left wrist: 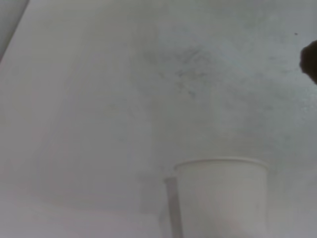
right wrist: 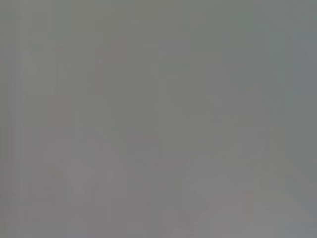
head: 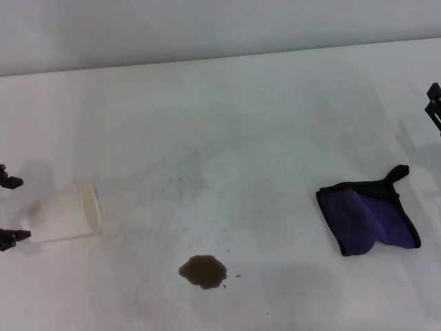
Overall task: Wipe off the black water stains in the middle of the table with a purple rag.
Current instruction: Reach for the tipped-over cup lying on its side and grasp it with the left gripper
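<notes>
Nearest the robot, the stain sits on the table, a dark brown blotch with a few specks trailing off beside it, roughly mid-table and low in the head view. Off to the right and a little farther back lies the rag, folded, purple with black edging, its loop tab pointing toward the far right. The two are well apart, with bare table between them.

At the left edge the left gripper has its fingers spread wide, level with a white paper cup lying on its side just beside it; they do not touch it. The right gripper shows only as a dark tip at the far right edge, beyond the rag, and I cannot tell how its fingers stand.

Nothing is picked up yet, so I judge the step in hand is reaching the cup. The right arm is closer to the rag. It would do well to come down on the folded middle, pinch through both layers, then drag flat across the blotch.

There is plenty of open room for that sweep; only the cup on the left wants avoiding.
</notes>
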`<action>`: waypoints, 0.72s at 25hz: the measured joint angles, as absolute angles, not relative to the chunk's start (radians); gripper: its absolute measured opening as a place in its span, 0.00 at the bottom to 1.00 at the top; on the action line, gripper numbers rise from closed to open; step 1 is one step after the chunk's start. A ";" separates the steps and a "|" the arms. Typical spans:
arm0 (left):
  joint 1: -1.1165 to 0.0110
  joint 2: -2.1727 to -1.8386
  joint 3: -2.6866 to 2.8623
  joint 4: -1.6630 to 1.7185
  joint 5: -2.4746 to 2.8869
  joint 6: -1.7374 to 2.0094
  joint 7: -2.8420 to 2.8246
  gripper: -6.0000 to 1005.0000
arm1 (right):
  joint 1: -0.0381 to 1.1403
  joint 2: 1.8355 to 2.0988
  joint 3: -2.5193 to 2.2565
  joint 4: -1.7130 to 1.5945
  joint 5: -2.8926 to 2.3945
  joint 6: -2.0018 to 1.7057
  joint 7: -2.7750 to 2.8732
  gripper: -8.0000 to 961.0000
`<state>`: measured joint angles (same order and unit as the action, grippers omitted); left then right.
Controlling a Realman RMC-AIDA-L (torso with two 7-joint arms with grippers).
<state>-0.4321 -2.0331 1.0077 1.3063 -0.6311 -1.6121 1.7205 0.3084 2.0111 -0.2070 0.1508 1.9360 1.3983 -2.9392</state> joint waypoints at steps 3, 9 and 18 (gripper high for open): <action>-0.432 -2.037 1.008 1.289 -0.634 -1.590 1.744 0.87 | 0.307 2.011 -0.207 0.152 1.931 1.402 -2.939 0.89; -0.438 -2.060 1.009 1.237 -0.626 -1.555 1.782 0.87 | 0.304 2.011 -0.207 0.154 1.934 1.420 -2.939 0.89; -0.441 -2.069 1.009 1.147 -0.679 -1.486 1.843 0.87 | 0.301 2.011 -0.211 0.155 1.930 1.429 -2.939 0.89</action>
